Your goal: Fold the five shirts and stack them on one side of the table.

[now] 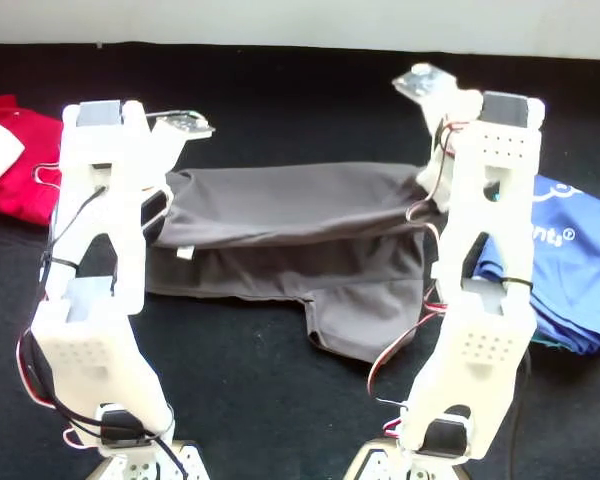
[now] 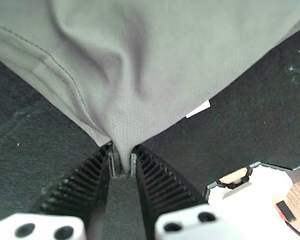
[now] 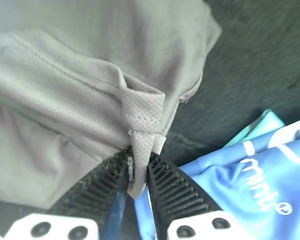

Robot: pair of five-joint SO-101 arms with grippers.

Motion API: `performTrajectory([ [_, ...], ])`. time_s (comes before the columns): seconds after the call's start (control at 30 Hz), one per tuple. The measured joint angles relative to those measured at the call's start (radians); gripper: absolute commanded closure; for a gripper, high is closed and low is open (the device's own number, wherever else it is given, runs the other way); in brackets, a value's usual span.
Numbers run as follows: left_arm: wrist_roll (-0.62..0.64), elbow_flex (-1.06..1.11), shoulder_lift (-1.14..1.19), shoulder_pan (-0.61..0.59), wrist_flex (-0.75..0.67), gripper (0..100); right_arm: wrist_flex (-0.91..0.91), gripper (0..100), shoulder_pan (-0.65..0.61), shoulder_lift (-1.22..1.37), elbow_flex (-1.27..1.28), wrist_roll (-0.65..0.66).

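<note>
A grey shirt [image 1: 290, 235] lies spread across the middle of the black table, its upper layer folded over the lower one. My left gripper [image 2: 121, 165] is shut on the grey shirt [image 2: 155, 65] at its left end, the cloth pinched between the ribbed black fingers [image 2: 155, 175]. My right gripper [image 3: 138, 172] is shut on a seam corner of the grey shirt [image 3: 90, 90] at its right end. In the high view the white left arm [image 1: 105, 250] and right arm [image 1: 485, 260] stand at the two ends of the shirt.
A blue shirt with white print [image 1: 570, 250] [image 3: 250, 185] lies at the right, a teal one under it. A red shirt [image 1: 20, 165] with a white piece lies at the far left. The table is covered in black cloth [image 1: 260, 400].
</note>
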Motion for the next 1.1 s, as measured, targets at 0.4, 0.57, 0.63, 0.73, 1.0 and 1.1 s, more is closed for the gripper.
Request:
performTrajectory([
  [0.4, 0.002, 0.037, -0.012, 0.0, 0.0, 99, 0.0, 99.2, -0.015, -0.216, 0.388, 0.0],
  [0.57, 0.002, 0.103, -0.012, -0.002, 0.0, 99, 0.0, 99.2, -0.025, -0.281, 0.497, 0.0],
  [0.63, 0.002, 0.109, -0.012, -0.002, 0.0, 98, 0.0, 99.2, -0.028, -0.299, 0.539, 0.003],
  [0.73, 0.003, 0.109, -0.017, -0.002, 0.0, 90, 0.0, 97.5, -0.026, -0.313, 0.591, 0.023],
  [1.0, 0.138, 0.097, -0.149, -0.003, 0.0, 84, 0.0, 78.3, -0.028, -0.338, 0.597, 0.028],
  [1.1, 0.143, 0.097, -0.209, -0.003, 0.0, 84, 0.0, 78.3, -0.025, -0.382, 0.597, 0.028],
])
